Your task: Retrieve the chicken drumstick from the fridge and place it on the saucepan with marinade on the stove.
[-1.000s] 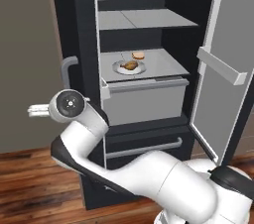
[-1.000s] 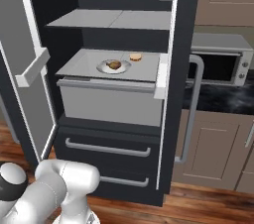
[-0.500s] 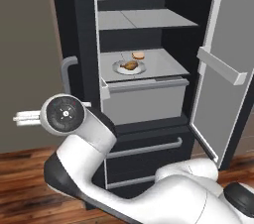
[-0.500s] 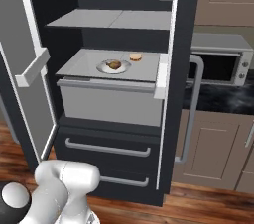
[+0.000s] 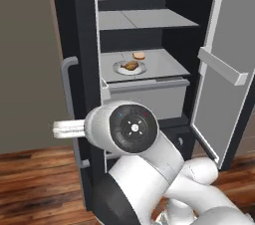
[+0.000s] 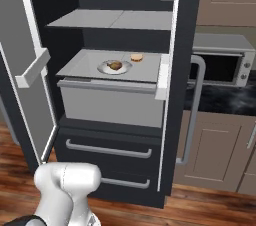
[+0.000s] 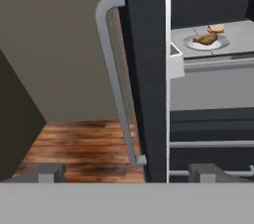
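Standing wide apart with nothing between them, the jaws point(image 7: 127, 172) show in the hand view as two small blunt grey finger tips point(image 7: 47, 172) low in the picture, one at each side. Just ahead of the jaws rises the tall black refrigerator point(image 7: 146, 69), matte and flat-faced, seen edge-on along its open left door. A smooth grey bar handle point(image 7: 115, 77) of round section curves out from that door's front, directly beyond the jaws and apart from them. Below and to the left of the jaws lies a floor of glossy reddish-brown wooden planks point(image 7: 84, 146), with a plain beige wall point(image 7: 54, 39) behind it.

Further out, up and to the right of the jaws, the fridge's open compartment shows flat grey shelves point(image 6: 120, 19) and a boxy pale grey bin point(image 6: 112, 102) with a smooth lid. On that lid sits a round white plate point(image 5: 121, 69), and on the plate lies the small golden-brown chicken drumstick point(image 5: 131, 65), lumpy, with a darker brown patch on its thick end. It is well apart from the jaws, deeper inside the fridge. Just beside the plate, behind it, rests a small round tan bun-like item point(image 6: 136, 57).

Beneath the bin are two black drawers with long grey bar pulls point(image 6: 107, 149). The right door point(image 5: 226, 59) stands swung open, its grey inner lining carrying a shallow rail. Past the fridge, a silver microwave point(image 6: 222, 60) sits on a dark speckled surface point(image 6: 225, 100) over beige panelled cabinets point(image 6: 210, 152).
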Motion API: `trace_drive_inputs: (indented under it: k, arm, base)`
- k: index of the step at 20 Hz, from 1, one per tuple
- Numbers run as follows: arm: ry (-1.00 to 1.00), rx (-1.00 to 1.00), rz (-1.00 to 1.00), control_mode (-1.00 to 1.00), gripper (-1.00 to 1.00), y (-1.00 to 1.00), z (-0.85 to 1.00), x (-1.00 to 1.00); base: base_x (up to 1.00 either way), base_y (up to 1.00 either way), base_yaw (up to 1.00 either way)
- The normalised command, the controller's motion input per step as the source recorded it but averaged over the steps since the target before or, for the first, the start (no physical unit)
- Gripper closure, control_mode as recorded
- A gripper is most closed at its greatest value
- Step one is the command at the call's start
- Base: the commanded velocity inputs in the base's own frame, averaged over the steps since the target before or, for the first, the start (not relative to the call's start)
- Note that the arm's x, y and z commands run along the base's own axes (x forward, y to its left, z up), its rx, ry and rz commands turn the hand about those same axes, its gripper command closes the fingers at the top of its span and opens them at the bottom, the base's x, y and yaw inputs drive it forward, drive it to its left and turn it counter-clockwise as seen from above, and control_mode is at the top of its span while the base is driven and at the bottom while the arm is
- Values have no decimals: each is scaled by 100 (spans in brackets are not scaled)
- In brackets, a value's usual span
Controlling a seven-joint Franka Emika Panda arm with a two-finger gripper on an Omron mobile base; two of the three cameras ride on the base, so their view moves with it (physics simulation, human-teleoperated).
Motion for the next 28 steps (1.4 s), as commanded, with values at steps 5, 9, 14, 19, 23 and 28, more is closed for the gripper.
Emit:
trace_drive_inputs:
  k: [5,9,14,19,23,28]
  arm:
    - [0,0,0,-100,-100,-100,6,-47]
    - [3,0,0,-100,-100,-100,1,-33]
    - [7,0,0,-100,-100,-100,0,-16]
    - [9,1,0,-100,-100,-100,1,0]
    - [15,15,0,-100,-100,-91,9,11]
    - [14,13,0,-100,-100,-46,1,51]
  base:
    - [0,0,0]
    - [0,0,0]
    - [0,0,0]
    - [0,0,0]
    - [0,0,0]
    - [0,0,0]
